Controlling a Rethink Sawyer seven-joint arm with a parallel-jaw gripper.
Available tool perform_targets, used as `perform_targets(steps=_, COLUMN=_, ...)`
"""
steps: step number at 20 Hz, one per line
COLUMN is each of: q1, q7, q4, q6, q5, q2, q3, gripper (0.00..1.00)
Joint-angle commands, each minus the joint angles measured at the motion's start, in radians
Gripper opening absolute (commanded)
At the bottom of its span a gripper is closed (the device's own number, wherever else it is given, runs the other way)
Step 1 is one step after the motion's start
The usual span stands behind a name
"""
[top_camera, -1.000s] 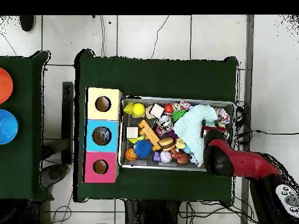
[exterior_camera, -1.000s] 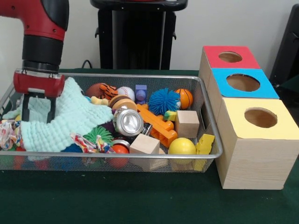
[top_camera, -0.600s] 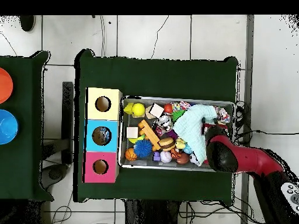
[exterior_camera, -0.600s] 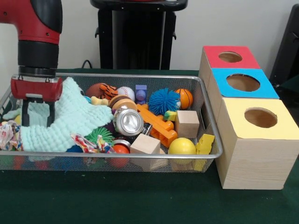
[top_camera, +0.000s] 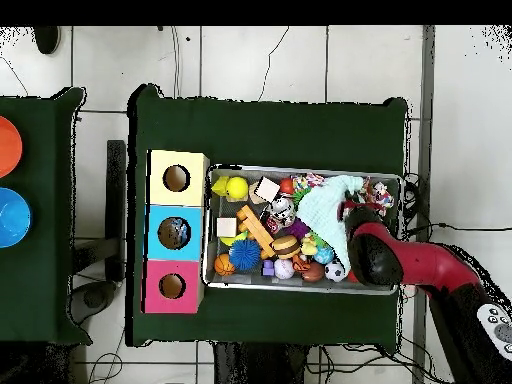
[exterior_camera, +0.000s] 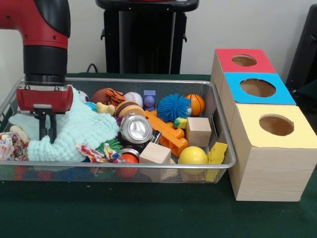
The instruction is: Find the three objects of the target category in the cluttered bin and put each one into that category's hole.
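Over bin [exterior_camera: 223, 163] left end, gripper [exterior_camera: 47, 130] pinched on crumpled mint cloth [exterior_camera: 81, 130].

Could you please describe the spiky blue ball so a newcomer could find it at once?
Start at the wire mesh bin and look to its back row. The spiky blue ball sits beside the small orange basketball, alone in being blue and covered with soft bristles.

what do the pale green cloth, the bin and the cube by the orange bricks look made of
Cloth: soft knitted or woven fabric, ribbed and draping. Bin: metal wire mesh, shiny rim. Cube: likely bare wood, pale matte faces.
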State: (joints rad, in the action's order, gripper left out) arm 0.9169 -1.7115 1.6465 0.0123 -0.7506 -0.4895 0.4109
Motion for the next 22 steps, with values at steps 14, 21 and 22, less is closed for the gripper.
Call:
perform_targets(steps=14, q1=-0.109, q7=-0.161, q4=0.188, q6=0.06, q5=0.099, q2=-0.063, q3=0.034, gripper=0.0)
perform_targets(steps=21, q1=-0.158, q7=-0.209, q4=0.26, q6=0.003, q5=0.163, q2=-0.08, q3=-0.029, gripper=0.0)
perform_targets(steps=22, q1=-0.162, q7=-0.213, q4=0.269, q6=-0.001, q5=0.173, q2=-0.077, q3=-0.032, gripper=0.0)
